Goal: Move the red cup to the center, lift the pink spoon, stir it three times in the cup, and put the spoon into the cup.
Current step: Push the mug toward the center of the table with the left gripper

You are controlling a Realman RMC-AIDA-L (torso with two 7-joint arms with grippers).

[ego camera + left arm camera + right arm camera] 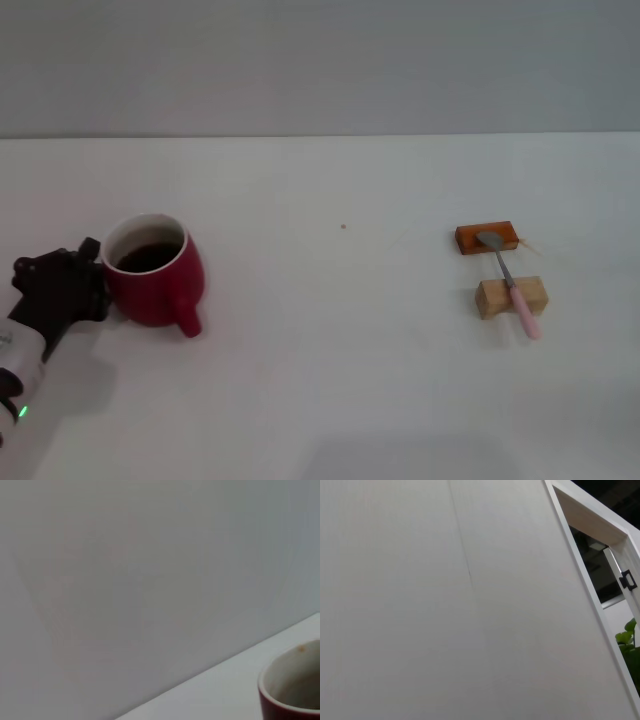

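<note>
Red cup (pixel 152 270) near table's left edge, left tool (pixel 88 270) alongside.

Cup (pixel 152 272) far left on table (pixel 340 380); spoon (pixel 512 282) far right, lying across two blocks (pixel 510 296)

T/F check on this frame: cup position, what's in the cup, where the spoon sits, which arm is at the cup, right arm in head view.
1. The red cup stands at the table's centre. False: it is at the robot's far left.
2. The cup holds dark liquid. True.
3. The pink spoon is inside the cup. False: it lies across the orange-brown block and the tan block, on the right.
4. The left claw is at the cup's side. True.
5. The right arm shows in the head view. False: it is out of view there.
</note>
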